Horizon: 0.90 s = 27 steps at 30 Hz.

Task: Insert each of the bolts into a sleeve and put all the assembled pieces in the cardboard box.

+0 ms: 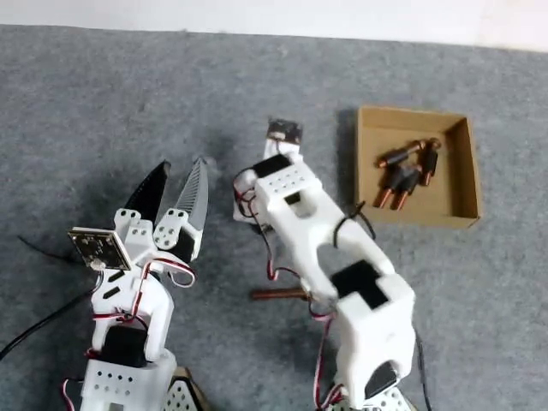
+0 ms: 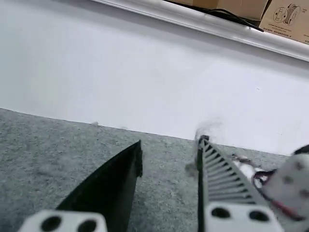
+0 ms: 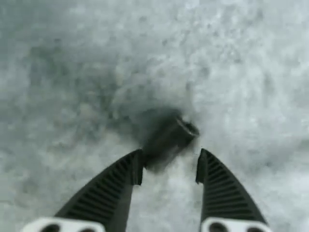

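Right gripper [image 3: 167, 165]: mouth of the parted jaws is blocked by a dark sleeve [image 3: 170, 137] lying just ahead of the tips; carpet [image 3: 72, 58] is left free on either side. Left gripper [image 2: 169, 153]: parted gap is unobstructed; carpet is seen ahead.

The left arm [image 1: 128, 325] sits at the near left of the worktop [image 1: 77, 111]. Its links are folded back on themselves, and its wrist is held so that the left pincer [image 1: 181, 164] points away across the surface rather than down at it. The jaws stand wide apart in a V, with a black finger [image 1: 150, 190] on the outer side and a pale ribbed finger [image 1: 195, 188] on the inner. The right arm [image 1: 312, 227] lies stretched from the near edge toward the middle. Its wrist is bent over, so the right pincer [image 3: 170, 154] points down, low over the worktop, with the jaws parted.
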### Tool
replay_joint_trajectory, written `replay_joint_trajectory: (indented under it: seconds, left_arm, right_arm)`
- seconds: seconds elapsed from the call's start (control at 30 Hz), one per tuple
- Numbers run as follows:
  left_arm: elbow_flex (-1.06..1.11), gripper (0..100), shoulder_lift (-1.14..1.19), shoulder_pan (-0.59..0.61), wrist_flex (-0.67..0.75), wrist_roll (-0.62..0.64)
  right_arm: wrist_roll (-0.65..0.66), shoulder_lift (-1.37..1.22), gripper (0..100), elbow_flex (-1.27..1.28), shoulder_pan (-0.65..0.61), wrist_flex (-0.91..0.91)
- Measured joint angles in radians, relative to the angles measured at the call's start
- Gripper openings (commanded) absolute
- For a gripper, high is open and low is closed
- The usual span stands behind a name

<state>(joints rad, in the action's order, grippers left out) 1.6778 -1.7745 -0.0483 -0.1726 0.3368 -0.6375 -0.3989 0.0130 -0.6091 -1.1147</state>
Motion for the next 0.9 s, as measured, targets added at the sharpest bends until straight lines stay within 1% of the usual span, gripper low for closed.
replay_joint_trajectory:
  seconds: [0.13, 0.47, 0.53, 0.6, 0.63, 0.67, 0.77, 0.9]
  left_arm:
    - [0.0, 18, 0.0, 0.0, 0.0, 0.0]
    - [0.0, 18, 0.0, 0.0, 0.0, 0.0]
    - [0.0, 18, 0.0, 0.0, 0.0, 0.0]
    - [0.0, 18, 0.0, 0.0, 0.0, 0.0]
    - [0.0, 18, 0.0, 0.0, 0.0, 0.0]
    - [0.0, 18, 0.0, 0.0, 0.0, 0.0]
    - [0.0, 18, 0.0, 0.0, 0.0, 0.0]
    - [0.0, 18, 0.0, 0.0, 0.0, 0.0]
  right_arm:
    - [-0.011, -0.126, 16.3, -0.13, 0.0, -0.049]
    - [-0.011, -0.345, 15.9, -0.473, 0.002, -0.358]
    - [-0.011, -0.374, 12.4, -0.522, 0.002, -0.396]
    - [-0.011, -0.393, 1.5, -0.562, 0.003, -0.425]
    - [-0.011, -0.393, 0.0, -0.566, 0.011, -0.434]
    - [-0.005, -0.399, 1.7, -0.582, 0.021, -0.443]
    - [0.064, -0.407, 0.5, -0.618, 0.066, -0.462]
    - [0.083, -0.419, 0.5, -0.723, 0.17, -0.493]
